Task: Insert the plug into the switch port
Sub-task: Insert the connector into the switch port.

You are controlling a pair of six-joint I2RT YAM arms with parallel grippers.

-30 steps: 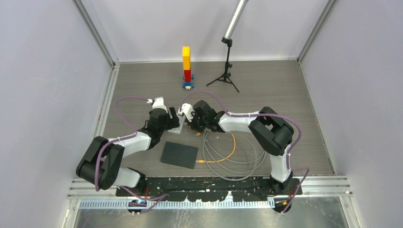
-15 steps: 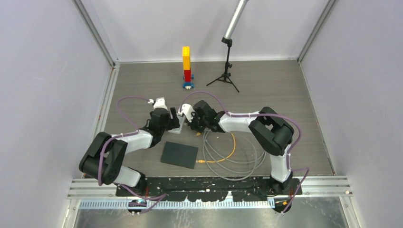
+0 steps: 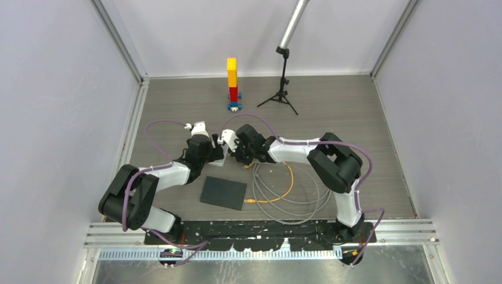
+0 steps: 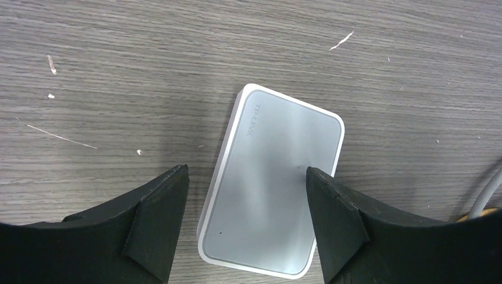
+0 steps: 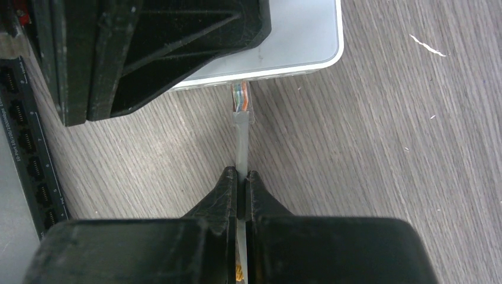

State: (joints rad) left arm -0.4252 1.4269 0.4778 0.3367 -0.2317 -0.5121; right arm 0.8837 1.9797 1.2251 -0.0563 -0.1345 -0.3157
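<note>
My right pincer (image 5: 241, 179) is pinched tight on the cable (image 5: 241, 145) — plug (image 5: 240, 99) sticks straight out toward 12 o'clock, tip just at the side of the white box (image 5: 303, 32).

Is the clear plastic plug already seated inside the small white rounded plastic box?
No: the plug shows whole beside the white box, its grey cable pinched by the right gripper.
</note>
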